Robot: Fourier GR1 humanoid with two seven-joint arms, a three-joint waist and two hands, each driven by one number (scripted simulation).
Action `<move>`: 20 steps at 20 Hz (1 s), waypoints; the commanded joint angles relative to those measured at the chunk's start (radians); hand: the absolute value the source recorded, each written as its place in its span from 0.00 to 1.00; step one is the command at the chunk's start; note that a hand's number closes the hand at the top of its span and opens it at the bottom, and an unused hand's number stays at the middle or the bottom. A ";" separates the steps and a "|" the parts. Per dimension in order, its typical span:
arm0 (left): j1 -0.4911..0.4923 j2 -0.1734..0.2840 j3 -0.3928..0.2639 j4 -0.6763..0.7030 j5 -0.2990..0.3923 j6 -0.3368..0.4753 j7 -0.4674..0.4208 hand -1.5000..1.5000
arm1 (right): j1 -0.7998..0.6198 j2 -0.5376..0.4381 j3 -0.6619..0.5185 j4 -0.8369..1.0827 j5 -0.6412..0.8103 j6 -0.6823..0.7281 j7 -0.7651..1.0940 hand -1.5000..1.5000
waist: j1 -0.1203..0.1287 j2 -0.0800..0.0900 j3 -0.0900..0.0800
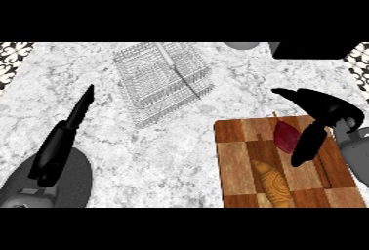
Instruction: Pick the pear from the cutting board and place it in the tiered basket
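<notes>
The right hand [317, 122] is seen over the far right part of the cutting board [238, 156]. Its fingers [302, 151] are curved and reach out to the left, with the thumb pointing down toward the board. Nothing is held in them. The thumb tip hangs just beside a dark red piece [286, 135].

No fruit that plainly looks like a pear can be picked out on the board. The dark red piece may be the pear. It lies near the far edge, and its long side runs from far to near, tipped a little. It is judged to be small, light, smooth and a bit slippery. It would best be held across its wide middle, thumb on one side and fingers on the other.

A golden brown bread-like thing [272, 184] lies nearer on the board.

The wire tiered basket [164, 78] stands well apart, far and to the left.

The left hand [61, 141] rests at the left, with its fingers straight.
</notes>
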 commanded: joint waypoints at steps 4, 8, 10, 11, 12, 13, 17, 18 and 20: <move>0.058 -0.025 0.012 -0.070 -0.019 -0.025 0.017 0.50 | 0.029 0.044 -0.009 0.066 0.090 0.096 -0.050 0.00 | 0.004 0.000 0.000; -0.045 -0.018 0.069 0.034 -0.012 -0.057 -0.005 0.50 | 0.104 -0.019 -0.048 -0.007 0.090 0.166 -0.061 0.00 | -0.007 -0.001 0.000; 0.008 -0.058 0.030 0.003 -0.059 -0.039 -0.019 0.50 | 0.034 0.036 -0.088 0.093 0.134 0.162 -0.068 0.00 | 0.001 0.000 0.000; 0.002 -0.054 0.052 0.037 -0.047 -0.049 -0.047 0.50 | 0.089 0.016 -0.103 0.062 0.177 0.114 -0.122 0.00 | -0.003 0.000 0.000; -0.011 -0.050 0.056 -0.019 -0.043 -0.056 0.021 0.50 | 0.064 0.043 -0.120 -0.005 0.141 0.128 -0.022 0.00 | -0.003 -0.001 0.000; 0.023 -0.079 0.012 -0.021 -0.092 -0.018 0.004 0.50 | 0.140 0.019 -0.098 -0.006 0.224 0.051 -0.130 0.00 | -0.005 -0.001 0.000; 0.027 -0.058 0.054 -0.084 -0.052 -0.071 0.061 0.50 | 0.099 -0.023 -0.173 0.103 0.274 0.068 -0.251 0.00 | 0.001 -0.001 0.001; 0.032 -0.060 0.048 -0.074 -0.061 -0.087 0.044 0.50 | 0.091 0.025 -0.152 0.143 0.325 0.045 -0.238 0.00 | 0.002 0.000 0.000; 0.013 -0.105 0.039 -0.052 -0.100 -0.059 0.049 0.50 | 0.065 0.065 -0.183 0.159 0.323 0.089 -0.222 0.00 | 0.000 0.000 0.000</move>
